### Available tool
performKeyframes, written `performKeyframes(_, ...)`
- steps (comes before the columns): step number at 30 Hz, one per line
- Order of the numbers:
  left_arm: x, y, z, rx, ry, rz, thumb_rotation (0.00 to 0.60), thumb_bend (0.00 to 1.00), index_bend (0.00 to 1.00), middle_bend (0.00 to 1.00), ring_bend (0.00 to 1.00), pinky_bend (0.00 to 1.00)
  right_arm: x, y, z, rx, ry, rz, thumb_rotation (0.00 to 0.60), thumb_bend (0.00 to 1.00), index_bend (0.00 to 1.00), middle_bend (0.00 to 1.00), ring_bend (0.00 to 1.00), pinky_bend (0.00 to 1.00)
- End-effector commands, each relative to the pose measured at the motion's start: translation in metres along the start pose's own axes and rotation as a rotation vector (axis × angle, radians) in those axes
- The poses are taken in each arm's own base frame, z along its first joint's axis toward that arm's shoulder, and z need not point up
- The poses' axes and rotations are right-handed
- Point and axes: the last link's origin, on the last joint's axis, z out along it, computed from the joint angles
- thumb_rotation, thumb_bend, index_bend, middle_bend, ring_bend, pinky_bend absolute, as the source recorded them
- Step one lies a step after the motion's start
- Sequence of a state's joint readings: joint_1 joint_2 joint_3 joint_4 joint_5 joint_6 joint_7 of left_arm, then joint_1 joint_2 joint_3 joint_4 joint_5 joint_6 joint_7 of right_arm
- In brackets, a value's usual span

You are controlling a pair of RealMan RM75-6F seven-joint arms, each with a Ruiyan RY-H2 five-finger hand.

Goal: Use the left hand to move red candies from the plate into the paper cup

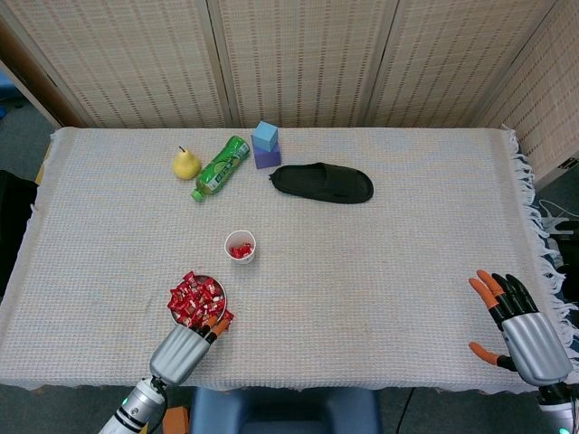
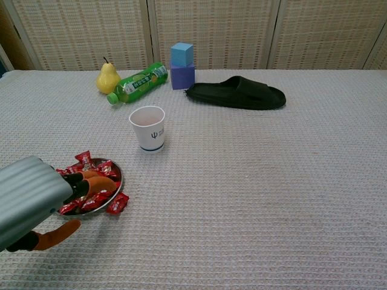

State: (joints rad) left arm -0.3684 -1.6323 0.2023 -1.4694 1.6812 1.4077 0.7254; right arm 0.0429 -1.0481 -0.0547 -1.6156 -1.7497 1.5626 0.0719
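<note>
Looking down from the head view, I see the table (image 1: 380, 271) with its pale woven cloth. It is the biggest thing here. Near the far edge lies a black slipper (image 1: 322, 183). Left of it a green bottle (image 1: 221, 165) lies on its side, and a yellow pear (image 1: 185, 164) sits just beside the bottle. A blue block (image 1: 265, 136) sits on top of a purple block (image 1: 267, 156), close to the slipper's heel end.

My right hand (image 1: 527, 330) is at the near right corner of the table. Its fingers are spread wide apart and it holds nothing.

My left hand (image 1: 181, 351) is at the near edge, right by the plate (image 2: 118, 177). In the chest view its fingers (image 2: 92, 180) reach out over the near side of the plate, right at the red candies (image 1: 192, 298). The thumb sticks out low and away from the other fingers. I cannot tell if the fingers hold a candy, because the hand hides the tips.

The plate is piled with red candies. One loose candy (image 2: 118, 203) lies on the cloth, touching the plate's near rim.

The paper cup (image 1: 241, 246) stands upright past the plate, toward the middle of the table. From above I see a few red candies inside it.
</note>
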Motion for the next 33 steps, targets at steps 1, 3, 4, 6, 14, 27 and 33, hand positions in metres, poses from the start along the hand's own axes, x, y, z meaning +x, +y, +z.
performKeyframes(1,-0.010,0.009,-0.008,-0.001,0.004,0.058,0.600,0.42,0.19,0.24,0.72,1.00,0.001,-0.001,-0.003,0.012,0.002,0.001,0.600,0.04,0.00,0.00,0.00,0.00)
performKeyframes(3,-0.012,0.010,-0.004,0.008,0.015,0.063,0.600,0.41,0.18,0.22,0.72,1.00,0.002,-0.001,-0.005,0.018,0.005,0.004,0.600,0.04,0.00,0.00,0.00,0.00)
performKeyframes(4,-0.014,0.009,-0.003,0.013,0.019,0.066,0.600,0.42,0.18,0.21,0.73,1.00,0.002,-0.001,-0.006,0.019,0.006,0.004,0.600,0.04,0.00,0.00,0.00,0.00)
performKeyframes(6,-0.015,0.010,0.001,0.014,0.031,0.078,0.600,0.42,0.17,0.19,0.74,1.00,0.003,0.000,-0.007,0.020,0.010,0.007,0.600,0.04,0.00,0.00,0.00,0.00)
performKeyframes(14,-0.022,0.018,0.019,-0.020,0.052,0.083,0.600,0.41,0.16,0.19,0.75,1.00,0.001,-0.001,-0.006,0.022,0.003,0.004,0.600,0.04,0.00,0.00,0.00,0.00)
performKeyframes(27,-0.032,0.020,0.051,-0.045,0.063,0.130,0.600,0.42,0.18,0.29,0.76,1.00,0.002,0.001,-0.005,0.008,0.010,0.006,0.600,0.04,0.00,0.00,0.00,0.00)
performKeyframes(33,-0.038,0.017,0.051,-0.053,0.046,0.162,0.600,0.42,0.22,0.33,0.76,1.00,0.002,0.001,-0.003,0.006,0.007,0.006,0.600,0.04,0.00,0.00,0.00,0.00)
